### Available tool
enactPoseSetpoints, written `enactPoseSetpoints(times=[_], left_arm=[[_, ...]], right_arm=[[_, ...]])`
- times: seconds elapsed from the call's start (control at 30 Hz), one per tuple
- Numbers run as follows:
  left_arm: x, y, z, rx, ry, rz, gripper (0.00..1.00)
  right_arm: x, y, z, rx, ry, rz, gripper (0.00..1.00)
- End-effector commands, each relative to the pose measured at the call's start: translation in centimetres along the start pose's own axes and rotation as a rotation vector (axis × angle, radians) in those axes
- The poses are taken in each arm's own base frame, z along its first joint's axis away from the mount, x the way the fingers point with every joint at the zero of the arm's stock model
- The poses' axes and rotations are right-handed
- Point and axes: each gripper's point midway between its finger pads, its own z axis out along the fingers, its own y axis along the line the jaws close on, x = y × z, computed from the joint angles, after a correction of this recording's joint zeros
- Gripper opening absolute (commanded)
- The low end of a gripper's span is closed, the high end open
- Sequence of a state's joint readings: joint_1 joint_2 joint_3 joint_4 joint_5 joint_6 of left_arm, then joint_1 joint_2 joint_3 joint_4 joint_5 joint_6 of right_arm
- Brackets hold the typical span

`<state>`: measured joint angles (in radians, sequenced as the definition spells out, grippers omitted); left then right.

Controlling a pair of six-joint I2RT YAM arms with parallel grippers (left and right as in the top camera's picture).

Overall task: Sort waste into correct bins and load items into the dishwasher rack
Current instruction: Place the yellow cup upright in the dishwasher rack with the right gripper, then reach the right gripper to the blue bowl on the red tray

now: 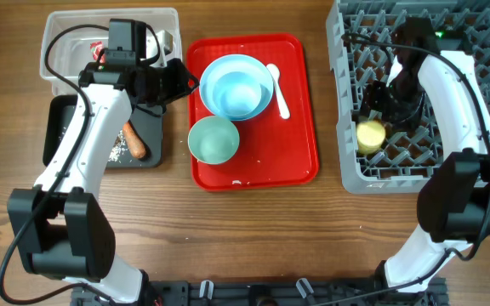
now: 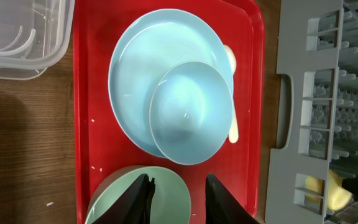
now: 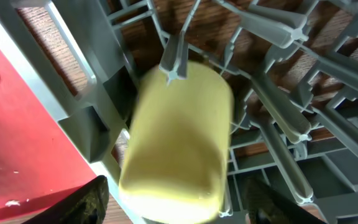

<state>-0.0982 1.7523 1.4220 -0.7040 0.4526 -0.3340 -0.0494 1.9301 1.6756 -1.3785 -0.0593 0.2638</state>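
Observation:
My left gripper (image 1: 179,82) (image 2: 178,182) is open and empty, hovering at the tray's left edge, near the pale-green bowl (image 1: 213,139) (image 2: 114,196). Next to that bowl a light-blue bowl (image 1: 239,93) (image 2: 191,112) sits on the light-blue plate (image 1: 228,61) (image 2: 135,68), with the white spoon (image 1: 277,89) (image 2: 232,121) beside them. My right gripper (image 1: 390,100) (image 3: 176,185) is open inside the grey dishwasher rack (image 1: 347,102) (image 2: 328,93) (image 3: 278,25), its fingers wide on either side of the yellow cup (image 1: 370,134) (image 3: 179,124), which lies among the pegs. I see no small white bowl.
The dishes stand on a red tray (image 1: 296,144) (image 2: 86,124). A clear tub (image 1: 66,25) (image 2: 17,37) at far left holds a red wrapper (image 1: 99,53). The black tub (image 1: 58,127) in front of it holds an orange carrot piece (image 1: 134,140) and white crumbs (image 1: 116,153).

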Motion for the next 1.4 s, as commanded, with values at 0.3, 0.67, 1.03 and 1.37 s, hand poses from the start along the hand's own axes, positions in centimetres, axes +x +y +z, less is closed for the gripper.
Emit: enactPoseSetpoints(times=[0.3, 0.67, 1.03, 1.37], left_arm=[[-0.4, -0.3, -0.6, -0.002, -0.021, 0.029, 0.36], [-4.2, 5.5, -7.0, -0.147, -0.209, -0.085, 0.58], [-5.8, 15.4, -12.9, -0.444, -0.352, -0.252, 1.0], [-5.7, 15.4, -12.9, -0.444, -0.351, -0.252, 1.0]], right_arm=[[-3.1, 4.3, -10.9, -0.206, -0.277, -0.143, 0.73], [-3.6, 20.5, -8.0, -0.297, -0.426, -0.277, 0.64], [-6.2, 25.6, 3.6, -0.245, -0.348, -0.243, 0.52], [-4.7, 27.7, 8.1, -0.258, -0.263, -0.311, 0.44]])
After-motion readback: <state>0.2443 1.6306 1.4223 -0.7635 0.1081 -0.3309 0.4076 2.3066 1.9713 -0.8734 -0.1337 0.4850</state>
